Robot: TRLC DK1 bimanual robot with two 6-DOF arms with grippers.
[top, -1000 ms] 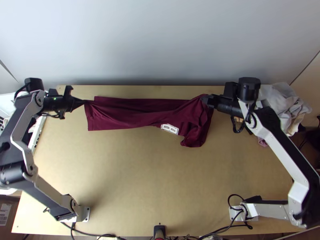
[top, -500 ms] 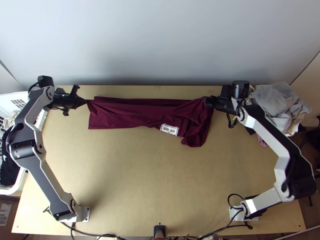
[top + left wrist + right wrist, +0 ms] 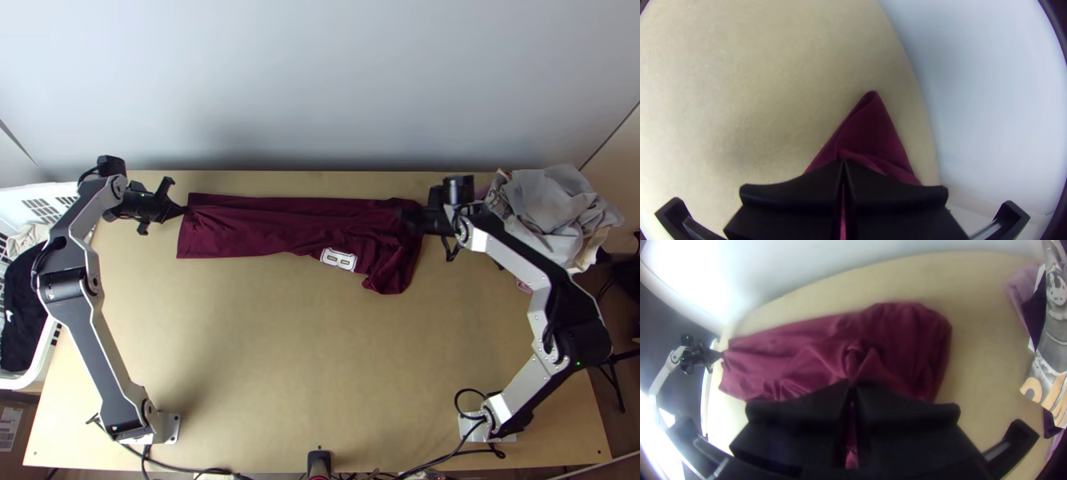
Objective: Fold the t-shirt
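Note:
The maroon t-shirt (image 3: 264,228) lies as a long folded strip along the table's far side, its white letter patch (image 3: 338,259) facing up and its right end bunched. My left gripper (image 3: 183,210) is shut on the strip's left end near the far edge; in the left wrist view, the left gripper (image 3: 843,163) pinches cloth (image 3: 873,129) that rises to a pointed corner beyond it. At the bunched right end, my right gripper (image 3: 410,216) is shut on the cloth. Puckered folds (image 3: 858,358) stand at the right gripper (image 3: 851,384) in the right wrist view.
A heap of grey and white clothes (image 3: 552,208) sits at the table's far right corner. A white basket (image 3: 40,352) with dark clothing stands along the left edge. Behind the shirt rises a pale wall (image 3: 320,88). Bare table (image 3: 296,352) lies nearer the arms' bases.
Both grippers have moved inward, the left one rightward and the right one slightly down the picture. The cloth between them has slackened, and its left end has shifted right.

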